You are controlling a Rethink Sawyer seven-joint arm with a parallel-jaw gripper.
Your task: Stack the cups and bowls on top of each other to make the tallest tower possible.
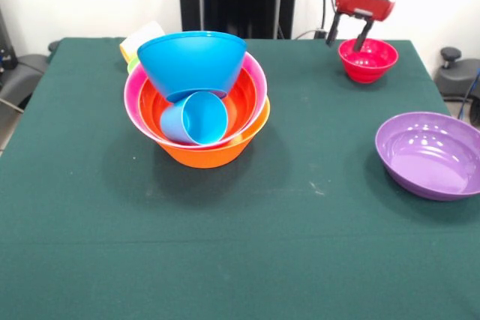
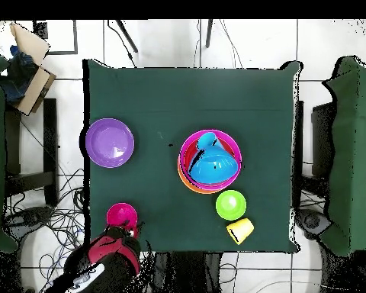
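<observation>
Magenta bowl [image 1: 367, 59] — right under open gripper [image 1: 346, 38].

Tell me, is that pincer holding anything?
Nothing yet. The pincer hangs open at the magenta bowl, one finger over its rim, not gripping it.

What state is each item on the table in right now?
gripper: open, over the magenta bowl's rim
magenta bowl: upright, empty
purple bowl: upright, empty, alone
tower: orange, pink, red-orange bowls nested
light blue cup: on its side in tower
blue bowl: tilted on top
green bowl: upright
yellow cup: on its side
</observation>
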